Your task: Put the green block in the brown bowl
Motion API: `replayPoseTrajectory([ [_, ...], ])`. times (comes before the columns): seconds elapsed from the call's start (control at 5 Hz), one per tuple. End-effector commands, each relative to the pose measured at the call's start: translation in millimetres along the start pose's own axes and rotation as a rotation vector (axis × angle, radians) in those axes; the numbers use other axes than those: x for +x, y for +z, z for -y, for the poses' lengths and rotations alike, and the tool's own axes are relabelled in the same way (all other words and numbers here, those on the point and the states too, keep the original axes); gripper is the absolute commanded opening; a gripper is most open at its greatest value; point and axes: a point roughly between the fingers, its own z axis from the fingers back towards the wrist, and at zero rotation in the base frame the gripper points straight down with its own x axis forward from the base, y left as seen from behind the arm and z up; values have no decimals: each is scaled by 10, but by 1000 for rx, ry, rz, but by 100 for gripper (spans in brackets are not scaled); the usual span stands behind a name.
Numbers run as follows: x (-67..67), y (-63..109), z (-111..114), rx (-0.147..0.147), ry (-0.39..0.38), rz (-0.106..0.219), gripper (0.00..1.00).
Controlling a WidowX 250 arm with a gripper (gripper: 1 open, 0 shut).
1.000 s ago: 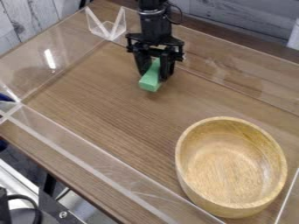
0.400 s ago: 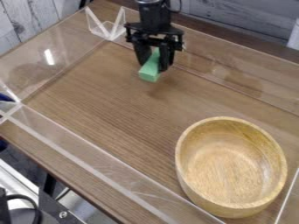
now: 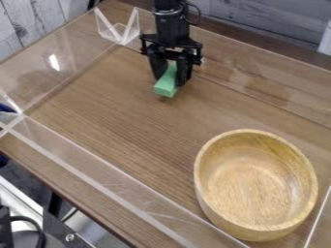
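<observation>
The green block (image 3: pixel 165 87) is a short bright green bar at the back middle of the wooden table. My gripper (image 3: pixel 169 77) points straight down over it, with a black finger on each side of the block, shut on it. The block's lower end sits at or just above the tabletop; I cannot tell if it touches. The brown bowl (image 3: pixel 256 184) is a wide light wooden bowl at the front right, empty, well apart from the gripper.
Clear acrylic walls (image 3: pixel 77 160) fence the wooden tabletop (image 3: pixel 116 116) on all sides. A clear bracket (image 3: pixel 119 29) stands at the back left corner, close to the arm. Bare wood lies between the block and the bowl.
The gripper and the green block between its fingers rose slightly towards the back, then came down again to nearly the same spot. The bowl has not moved.
</observation>
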Motion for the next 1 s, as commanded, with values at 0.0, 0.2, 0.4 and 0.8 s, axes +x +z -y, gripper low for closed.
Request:
replayPoseTrajectory([
  [0.0,53,428,11,4,-3,105,0],
  [0.2,4,598,60,-12,-11,127,0],
  [0.4,-157,832,246,-36,-52,153,0],
  [0.8,-534,924,795,-73,-165,139,0],
])
